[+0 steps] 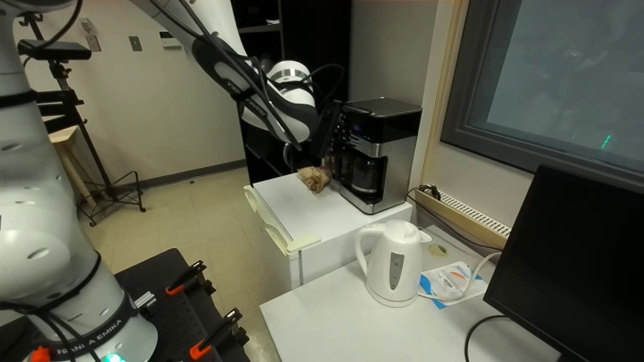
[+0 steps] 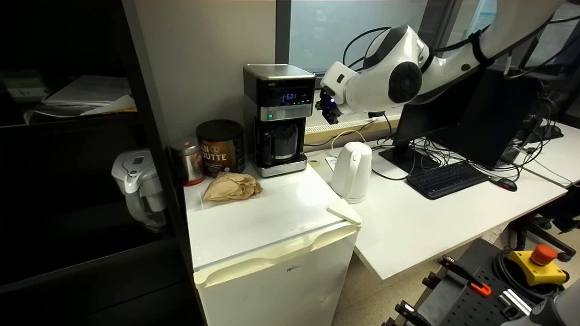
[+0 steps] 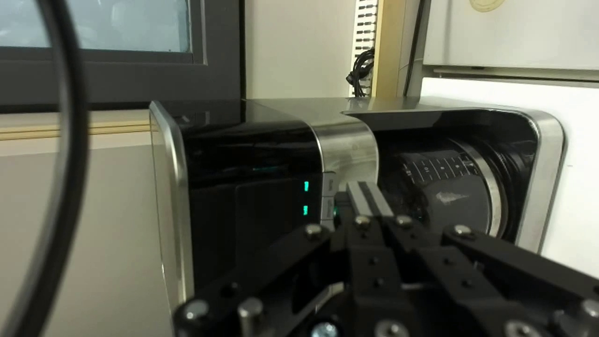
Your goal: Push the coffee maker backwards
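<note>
Even, moderate indoor light falls on most surfaces around me. In an exterior view, a pale sheen lies on the fridge near the coffee maker, whose display glows blue, while the shelf falls to near-black in its depths. In an exterior view, the window bears a green glint, the monitor appears flat black, and small detail is soft. In the wrist view, the near cable is out of focus; the steel band catches highlights.
</note>
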Controlling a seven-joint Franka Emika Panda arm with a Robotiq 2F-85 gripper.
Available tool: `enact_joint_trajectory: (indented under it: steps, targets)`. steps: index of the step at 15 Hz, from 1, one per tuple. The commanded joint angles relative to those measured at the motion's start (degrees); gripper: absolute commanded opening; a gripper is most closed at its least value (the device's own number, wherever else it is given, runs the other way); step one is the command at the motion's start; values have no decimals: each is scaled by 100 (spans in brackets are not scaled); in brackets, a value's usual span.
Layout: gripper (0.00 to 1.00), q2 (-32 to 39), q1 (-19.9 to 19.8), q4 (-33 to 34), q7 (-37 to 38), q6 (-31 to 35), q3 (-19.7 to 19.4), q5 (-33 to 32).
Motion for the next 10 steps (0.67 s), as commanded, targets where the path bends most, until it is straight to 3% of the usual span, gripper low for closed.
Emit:
enact_joint_trajectory:
  steps: [1,10]
  targets:
    - [1,409,-74,454,479,97,34,-388]
    - [1,865,-128,974,1221,114,120,-971]
